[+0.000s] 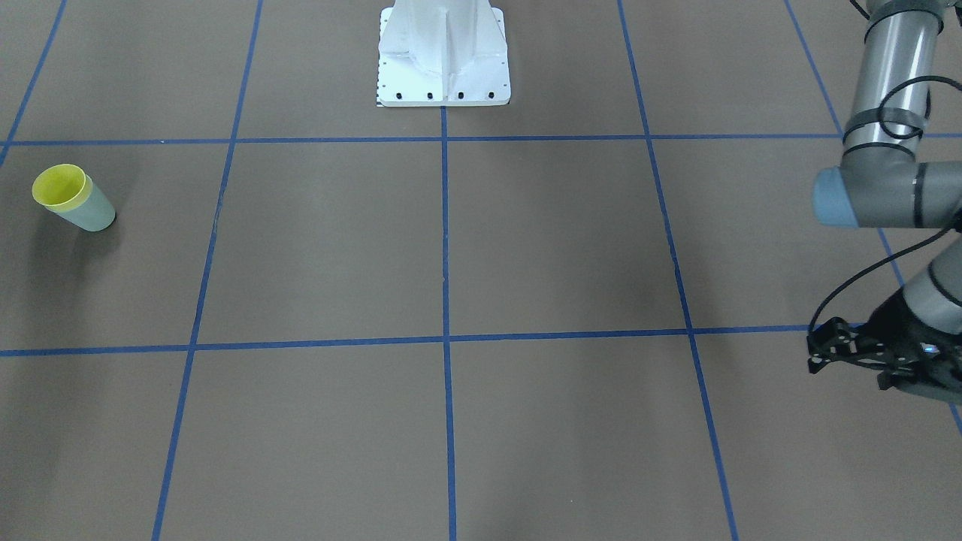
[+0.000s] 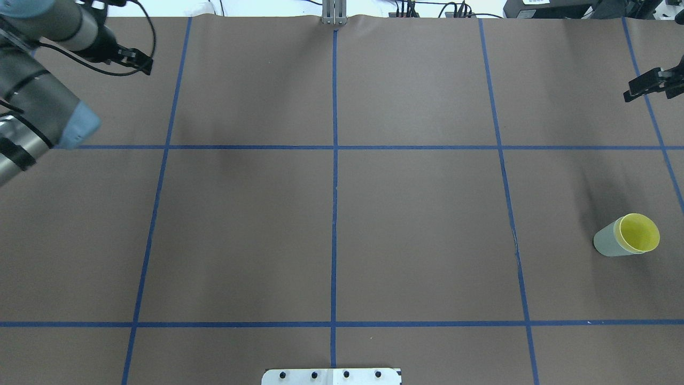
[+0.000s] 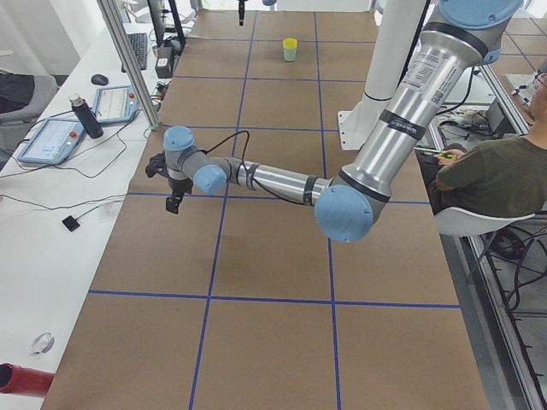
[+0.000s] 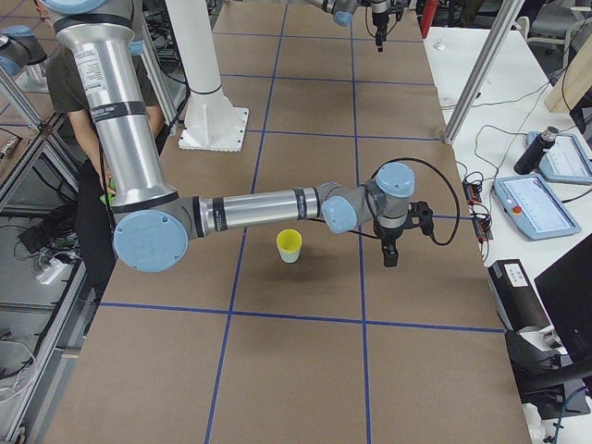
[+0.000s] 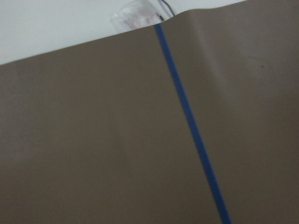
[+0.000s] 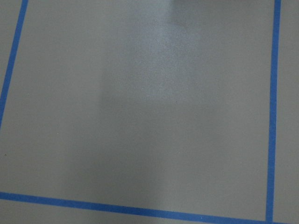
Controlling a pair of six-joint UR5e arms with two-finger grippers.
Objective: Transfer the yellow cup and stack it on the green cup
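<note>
While wrist views show table (image 5: pixel 93 140) | overhead: yellow cup (image 2: pixel 641 235) inside green cup (image 2: pixel 604 245) | left hand (image 2: pixel 144 65), right hand (image 2: pixel 630 95): cannot tell

One high camera looks down on the table (image 2: pixel 417 224) from behind the robot's base (image 2: pixel 331 376), seen at 6 o'clock; another faces it, with the base at 12 o'clock. Two end cameras look along the table. Both wrist cameras sit close above the table and its blue tape (image 5: pixel 187 116). The four outer views share the yellow cup (image 2: pixel 638 233) nested in the green cup (image 2: pixel 606 245).

One yellow cup (image 2: pixel 638 233), one green cup (image 2: pixel 606 243), one left claw (image 2: pixel 144 63), one right claw (image 2: pixel 633 92).
</note>
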